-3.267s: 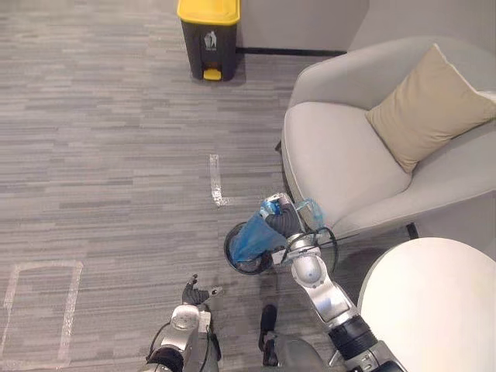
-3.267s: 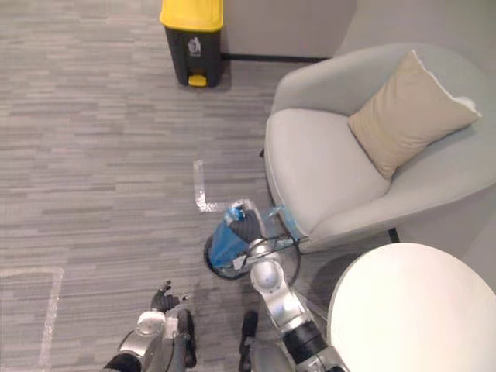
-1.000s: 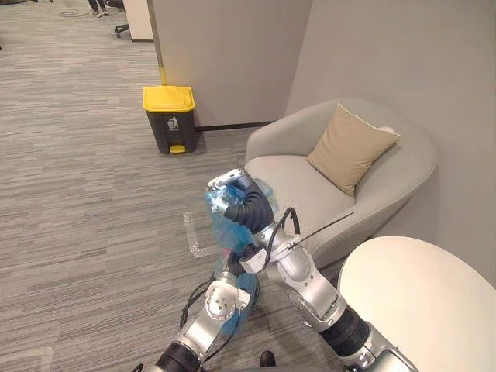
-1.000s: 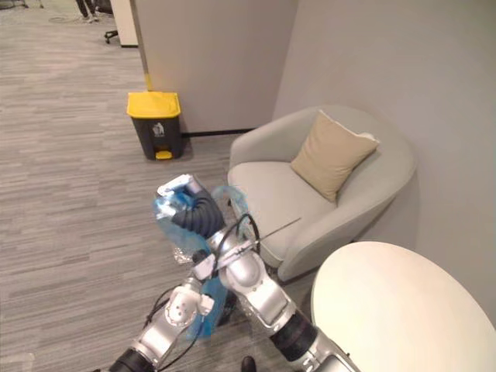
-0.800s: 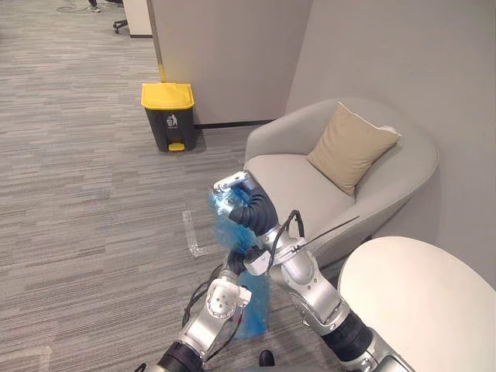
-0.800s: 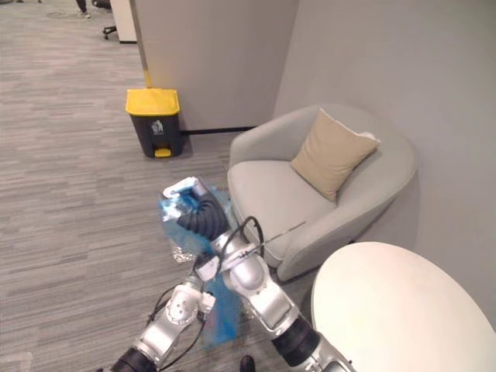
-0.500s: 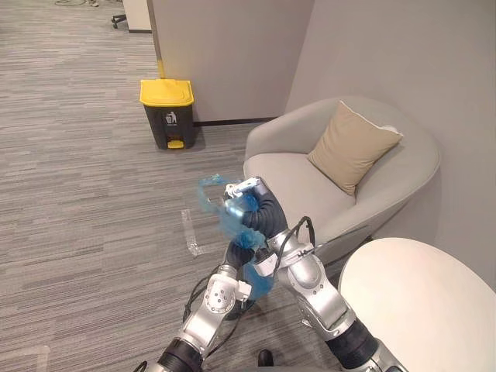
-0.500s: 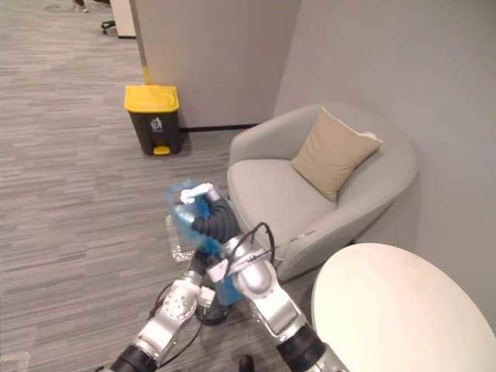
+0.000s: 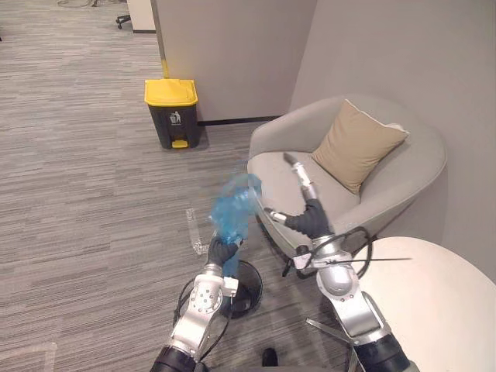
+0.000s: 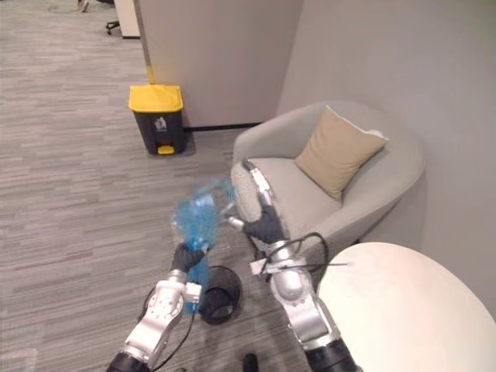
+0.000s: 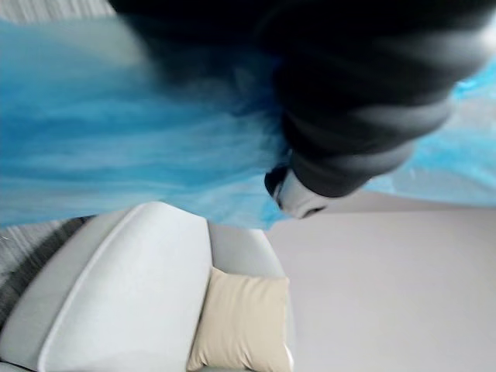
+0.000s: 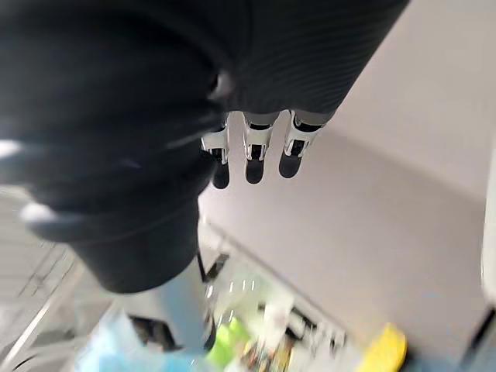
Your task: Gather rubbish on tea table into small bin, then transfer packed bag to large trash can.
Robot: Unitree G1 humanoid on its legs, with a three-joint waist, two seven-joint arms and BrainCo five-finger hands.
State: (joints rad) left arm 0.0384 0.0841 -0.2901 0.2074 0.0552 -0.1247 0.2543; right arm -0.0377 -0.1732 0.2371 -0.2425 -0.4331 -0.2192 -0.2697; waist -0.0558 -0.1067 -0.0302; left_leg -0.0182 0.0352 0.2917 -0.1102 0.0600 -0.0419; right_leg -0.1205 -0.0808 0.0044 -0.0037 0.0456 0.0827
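Item: blue bag, translucent and crumpled. It was gripped at its lower part by the left robot hand, whose fingers were closed round the plastic. It was held up in the air above the small black bin, with a strip of bag trailing down beside the wrist.

Small black bin: stood on the grey floor, just in front of the grey armchair.

Right robot hand: raised beside the bag and apart from it. It held nothing, and its fingers were stretched straight.

Beige cushion: leaned against the armchair's back.

Large trash can: dark with a yellow lid, by the wall, well apart from the bag.

Round white counter: at lower right.
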